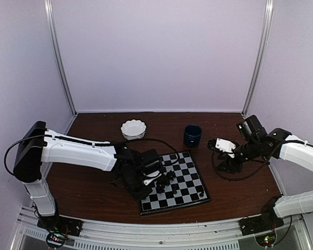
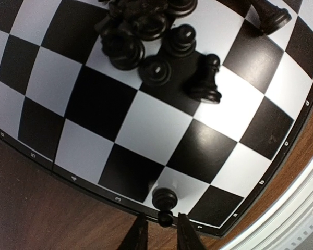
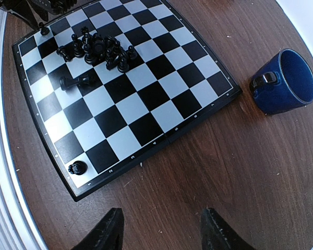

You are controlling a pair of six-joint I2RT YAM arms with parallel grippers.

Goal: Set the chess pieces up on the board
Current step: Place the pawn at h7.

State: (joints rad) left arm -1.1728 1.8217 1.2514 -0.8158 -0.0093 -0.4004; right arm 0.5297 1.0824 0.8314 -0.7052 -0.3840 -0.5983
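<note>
The board [image 1: 190,174] lies in front of the arms, and shows in the left wrist view [image 2: 94,104] and the right wrist view [image 3: 146,99]. Several black chess pieces [image 1: 167,179] stand and lie bunched on its left half [image 2: 146,31] [image 3: 96,49]. One piece [image 3: 75,82] lies on its side beside them. A lone piece [image 3: 76,167] stands on a corner square. My left gripper [image 1: 143,194] [image 2: 163,234] is narrowly open, its fingers either side of the head of a pawn [image 2: 164,200] standing on an edge square. My right gripper [image 1: 219,145] [image 3: 159,229] is open and empty above the table beside the board.
A dark blue mug [image 1: 192,135] [image 3: 284,80] stands upright behind the board's far right corner. A white scalloped bowl [image 1: 133,128] sits at the back left. A metal rail [image 1: 156,229] runs along the table's near edge, close to the board.
</note>
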